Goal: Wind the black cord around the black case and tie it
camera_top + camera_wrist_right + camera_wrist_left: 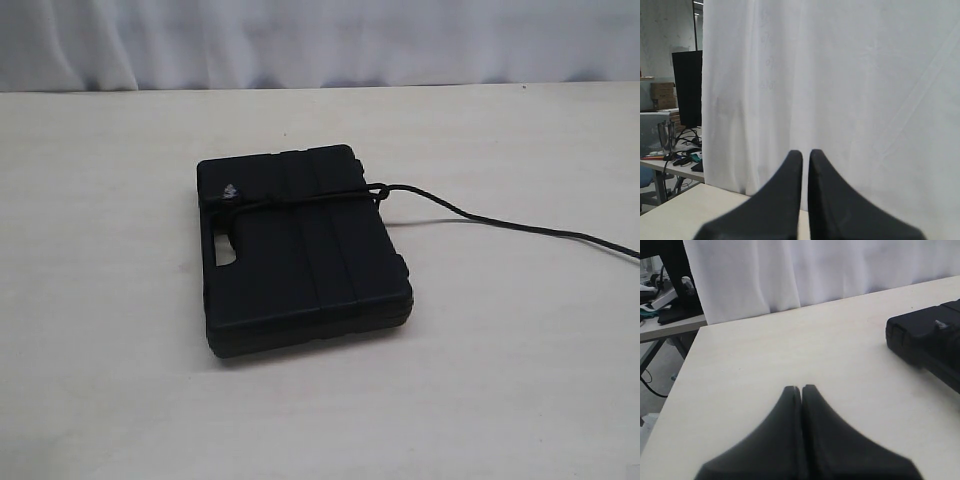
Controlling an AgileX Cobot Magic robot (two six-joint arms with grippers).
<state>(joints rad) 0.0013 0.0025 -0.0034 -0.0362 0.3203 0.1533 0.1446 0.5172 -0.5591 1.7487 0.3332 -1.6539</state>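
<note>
My left gripper (801, 388) hangs low over the table (765, 355), tips pressed together on nothing. My right gripper (806, 152) is raised level toward the white curtain (850, 75), clenched and empty too. The black case (300, 245) lies flat mid-table, long axis running near to far. The black cord (480, 218) crosses its far end and trails right, which only the exterior view shows. The left wrist view catches just a corner of the case.
</note>
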